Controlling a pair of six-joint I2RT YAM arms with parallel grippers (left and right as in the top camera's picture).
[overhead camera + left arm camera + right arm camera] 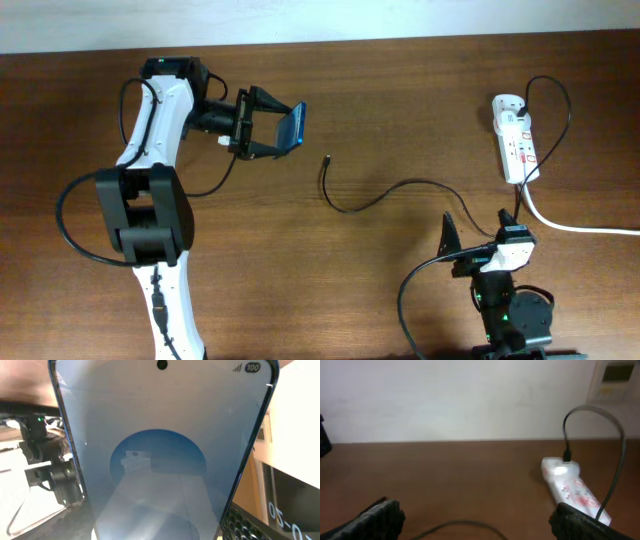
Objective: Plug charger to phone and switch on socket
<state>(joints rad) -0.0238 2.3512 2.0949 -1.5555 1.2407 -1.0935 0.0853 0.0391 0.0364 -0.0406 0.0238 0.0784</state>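
My left gripper [272, 128] is shut on the phone [292, 124] and holds it tilted above the table at the upper left; its blue screen fills the left wrist view [160, 450]. The charger [375, 196] is a thin black cable that runs from the socket [514, 138] at the right across the table, with its plug tip [328, 159] lying free right of the phone. My right gripper [478, 226] is open and empty near the front edge, in front of the cable [460, 525]; the socket [572, 490] lies ahead to its right.
The socket's thick white cord [575, 227] runs off the right edge of the wooden table [400, 90]. A pale wall [460, 400] stands behind the table's far edge.
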